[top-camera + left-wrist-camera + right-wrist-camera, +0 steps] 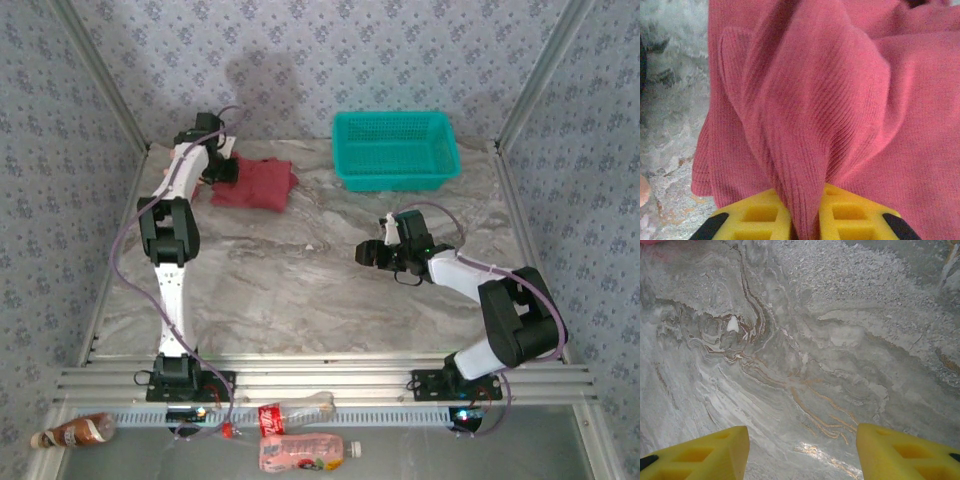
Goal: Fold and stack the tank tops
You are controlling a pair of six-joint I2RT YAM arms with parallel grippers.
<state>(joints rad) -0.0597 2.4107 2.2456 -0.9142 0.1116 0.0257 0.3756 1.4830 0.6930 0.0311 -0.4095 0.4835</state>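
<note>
The left gripper (801,202) is clamped on a raised fold of the ribbed maroon tank tops (855,100). The cloth is pinched between its yellow fingers (760,216) and drawn into a ridge running toward 12 o'clock in the wrist view, and a strip of marble shows beside the cloth's hemmed edge at 9 o'clock. From above, the tank tops (258,185) lie in one folded heap at about 11 o'clock on the marble table (300,290), near its far left corner. The left gripper (222,172) is at the heap's 9 o'clock side, and the arm is stretched along the table's left edge. A teal mesh basket (396,150) sits at 1 o'clock by the far edge, well apart from the heap, with a band of bare stone between them. The right gripper (368,253) hangs toward 3 o'clock of the table's middle and points toward 9 o'clock. In its own wrist view the right gripper (802,430) has its jaws spread wide over veined marble, nothing between them. Open stone runs from the centre to the slotted aluminium rail (320,380) at 6 o'clock. Beyond that rail lie a brown bottle (75,431) at 7 o'clock, a clear bottle with a red label (295,409), and a pink bottle (300,452). Their lettering is too small to read.
</note>
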